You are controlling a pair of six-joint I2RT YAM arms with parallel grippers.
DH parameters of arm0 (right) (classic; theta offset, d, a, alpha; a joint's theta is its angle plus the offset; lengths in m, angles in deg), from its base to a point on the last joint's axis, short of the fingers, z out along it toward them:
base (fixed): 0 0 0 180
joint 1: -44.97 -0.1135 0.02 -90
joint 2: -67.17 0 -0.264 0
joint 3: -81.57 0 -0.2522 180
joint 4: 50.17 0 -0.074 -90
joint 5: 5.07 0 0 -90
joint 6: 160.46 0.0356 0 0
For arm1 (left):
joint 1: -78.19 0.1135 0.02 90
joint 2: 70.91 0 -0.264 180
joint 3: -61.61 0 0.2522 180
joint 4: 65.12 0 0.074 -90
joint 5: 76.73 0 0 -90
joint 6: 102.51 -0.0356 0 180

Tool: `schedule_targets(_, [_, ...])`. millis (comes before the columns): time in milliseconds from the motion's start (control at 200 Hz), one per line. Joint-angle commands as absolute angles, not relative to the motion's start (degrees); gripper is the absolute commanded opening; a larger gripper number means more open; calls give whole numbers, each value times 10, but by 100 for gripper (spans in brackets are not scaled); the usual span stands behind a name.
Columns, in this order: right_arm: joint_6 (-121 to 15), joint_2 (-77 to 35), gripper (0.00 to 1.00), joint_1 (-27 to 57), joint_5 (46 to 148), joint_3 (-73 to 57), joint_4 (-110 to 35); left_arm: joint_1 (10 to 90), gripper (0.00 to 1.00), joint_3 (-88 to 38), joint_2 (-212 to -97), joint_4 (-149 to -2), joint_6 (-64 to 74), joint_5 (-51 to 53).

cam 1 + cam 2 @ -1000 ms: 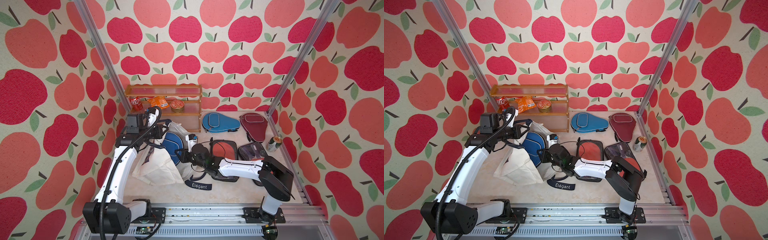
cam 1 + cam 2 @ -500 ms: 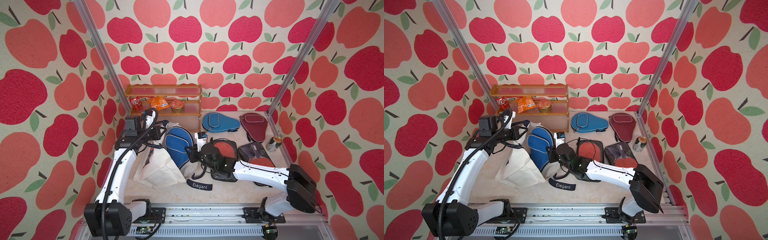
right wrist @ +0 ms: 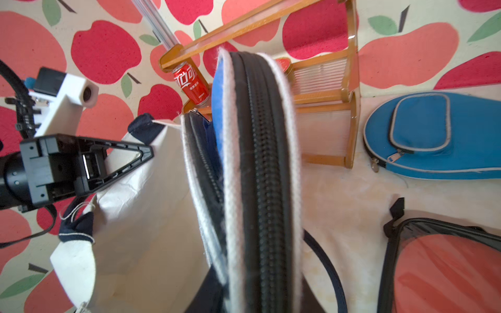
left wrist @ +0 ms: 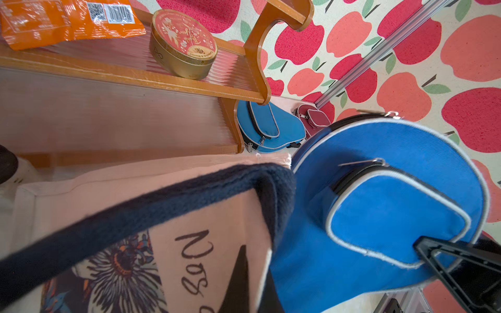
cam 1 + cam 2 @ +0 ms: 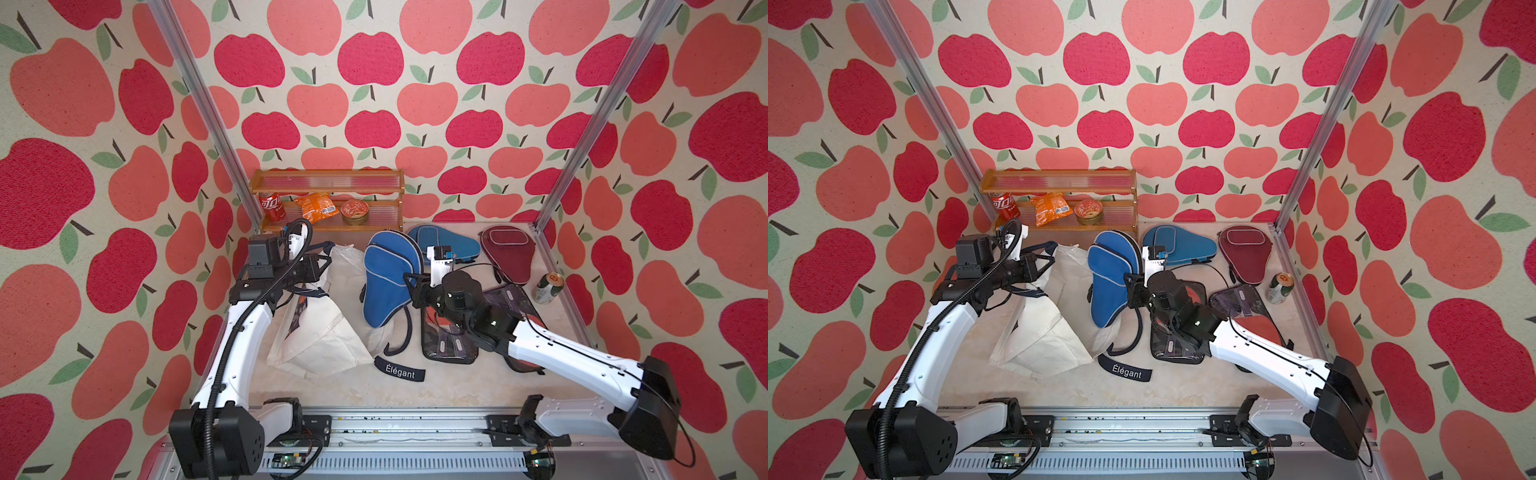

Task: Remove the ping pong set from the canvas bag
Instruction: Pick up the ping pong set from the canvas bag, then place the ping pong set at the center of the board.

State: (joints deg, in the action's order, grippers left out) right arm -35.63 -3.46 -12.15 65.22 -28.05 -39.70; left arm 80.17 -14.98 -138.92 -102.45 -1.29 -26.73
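Observation:
The ping pong set is a blue zipped paddle case (image 5: 386,282) (image 5: 1111,282), upright with its narrow end down beside the mouth of the cream canvas bag (image 5: 320,328) (image 5: 1038,328). My right gripper (image 5: 409,286) (image 5: 1129,289) is shut on the case's right edge. The right wrist view shows the case (image 3: 260,162) edge-on between that gripper's (image 3: 257,300) jaws. My left gripper (image 5: 322,266) (image 5: 1046,264) is shut on the bag's upper rim by its navy handle (image 4: 162,206), holding it up. The left wrist view shows the bag (image 4: 217,216) beside the case (image 4: 379,211).
A teal case (image 5: 446,245) and a maroon case (image 5: 505,245) lie at the back. A clear-fronted case with a red paddle (image 5: 453,332) lies under my right arm. A green can (image 5: 548,286) stands by the right post. A wooden shelf (image 5: 328,183) holds a can, snack bag and tin.
My right gripper has drawn the blue case up and to the right, away from the bag's mouth, and stood it more upright. My left gripper has kept its hold on the bag's rim.

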Motion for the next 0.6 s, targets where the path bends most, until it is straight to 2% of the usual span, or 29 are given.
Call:
schedule_targets(0, [-381,11,22,-108,618,-262,-427,806,0,-142,-1378,-994,0,-292])
schedule_targets(385, [-402,80,22,-40,585,-284,-406,808,0,-135,-1377,-988,2,-301])
schedule_targets(595, [-381,76,22,29,619,-301,-408,809,0,-132,-1375,-984,2,-308])
